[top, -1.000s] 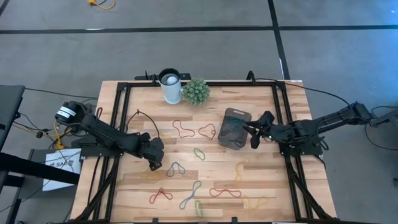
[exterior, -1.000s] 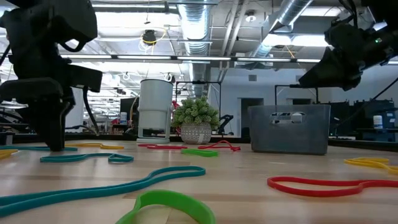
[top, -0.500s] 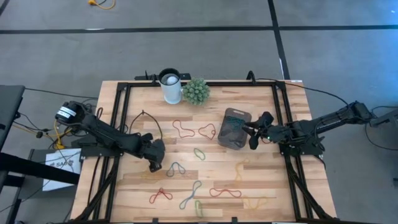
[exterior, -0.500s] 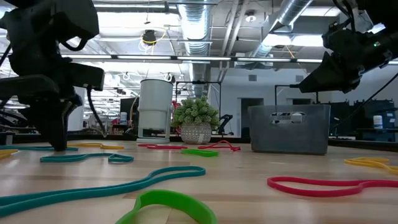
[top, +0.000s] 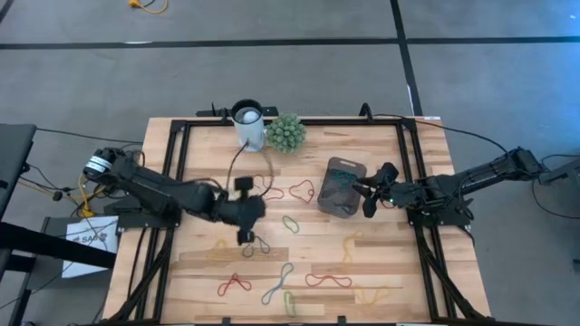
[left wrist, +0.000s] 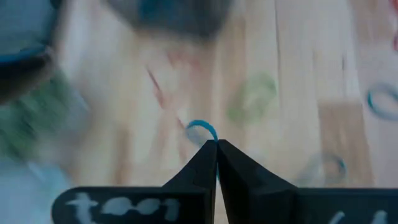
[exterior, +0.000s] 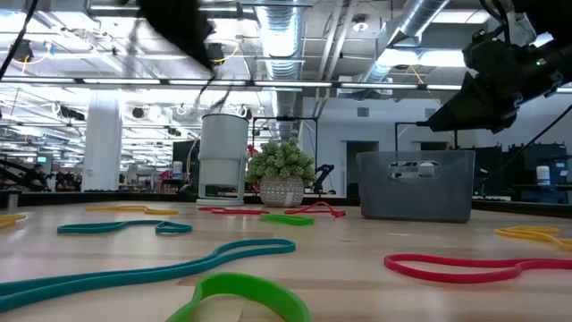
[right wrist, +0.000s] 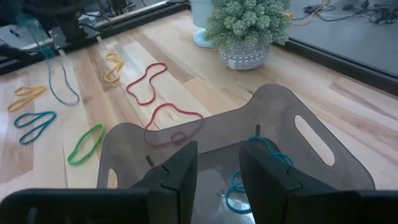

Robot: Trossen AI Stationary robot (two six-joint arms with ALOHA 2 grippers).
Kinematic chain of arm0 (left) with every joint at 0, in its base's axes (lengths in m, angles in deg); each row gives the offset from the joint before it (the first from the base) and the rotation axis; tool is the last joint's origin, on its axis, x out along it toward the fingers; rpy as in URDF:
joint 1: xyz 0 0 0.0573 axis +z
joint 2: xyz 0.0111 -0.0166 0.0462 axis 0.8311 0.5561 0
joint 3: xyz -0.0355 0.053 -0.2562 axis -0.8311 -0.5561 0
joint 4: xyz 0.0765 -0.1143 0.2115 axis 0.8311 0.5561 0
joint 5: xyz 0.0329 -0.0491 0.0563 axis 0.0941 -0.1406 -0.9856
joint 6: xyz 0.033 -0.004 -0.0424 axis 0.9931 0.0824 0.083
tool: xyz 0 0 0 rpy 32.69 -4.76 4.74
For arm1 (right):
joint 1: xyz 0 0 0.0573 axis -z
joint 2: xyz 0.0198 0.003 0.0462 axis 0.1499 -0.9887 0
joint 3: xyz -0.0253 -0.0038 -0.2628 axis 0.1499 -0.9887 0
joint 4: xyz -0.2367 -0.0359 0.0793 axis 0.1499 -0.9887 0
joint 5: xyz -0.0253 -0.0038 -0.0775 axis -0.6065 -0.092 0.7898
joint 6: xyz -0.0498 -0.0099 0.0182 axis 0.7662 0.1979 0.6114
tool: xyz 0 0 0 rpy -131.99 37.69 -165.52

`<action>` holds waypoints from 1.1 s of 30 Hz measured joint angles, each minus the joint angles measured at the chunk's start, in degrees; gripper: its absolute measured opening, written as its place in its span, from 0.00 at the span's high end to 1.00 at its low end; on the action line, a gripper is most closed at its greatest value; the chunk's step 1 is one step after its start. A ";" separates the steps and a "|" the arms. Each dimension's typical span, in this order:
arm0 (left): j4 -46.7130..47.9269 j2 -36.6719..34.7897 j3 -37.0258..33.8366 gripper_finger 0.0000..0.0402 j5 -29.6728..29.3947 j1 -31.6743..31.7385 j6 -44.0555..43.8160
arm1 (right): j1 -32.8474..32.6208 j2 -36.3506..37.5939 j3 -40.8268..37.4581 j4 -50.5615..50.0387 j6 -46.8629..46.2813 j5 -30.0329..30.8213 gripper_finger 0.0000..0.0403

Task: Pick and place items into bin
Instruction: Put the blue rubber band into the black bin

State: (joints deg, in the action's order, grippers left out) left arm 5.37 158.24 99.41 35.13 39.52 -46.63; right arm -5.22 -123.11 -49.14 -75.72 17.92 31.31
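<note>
Wooden table [top: 381, 263]; blue band [left wrist: 202, 129] between left claw [left wrist: 216, 149] tips

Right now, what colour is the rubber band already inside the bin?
Teal blue. The rubber band in the bin shows best in the right wrist view.

Grey floor [top: 272, 77] with dark seams, ceiling ducts [exterior: 286, 27], white column [exterior: 103, 139]

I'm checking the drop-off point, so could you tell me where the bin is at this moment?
In the high view the bin stands right of the table's centre, directly in front of the open right gripper, with the plant ball farther back to its left.
</note>
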 joint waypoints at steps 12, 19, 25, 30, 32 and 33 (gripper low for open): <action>-25.89 2.50 11.76 1.00 16.87 12.57 36.40 | 0.37 0.21 0.02 2.46 2.95 0.35 0.72; -32.24 13.07 16.17 1.00 30.72 21.97 38.17 | 0.87 2.87 0.04 4.88 3.06 6.51 0.72; -36.44 26.20 20.38 1.00 42.40 28.02 32.22 | 0.74 6.18 0.04 4.24 2.58 13.33 0.72; -40.96 37.15 25.21 1.00 42.92 29.71 30.89 | 0.76 7.34 0.06 0.42 2.58 22.00 0.72; -40.85 41.48 28.06 1.00 42.96 30.07 29.80 | 0.76 7.30 0.06 0.01 2.58 23.13 0.72; -40.78 43.58 29.69 1.00 42.97 30.15 29.08 | 0.76 7.30 0.06 0.02 2.58 23.17 0.72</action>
State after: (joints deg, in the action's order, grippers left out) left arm -35.41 201.81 129.09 78.10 69.67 -17.56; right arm -4.46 -115.81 -49.08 -75.69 20.50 54.48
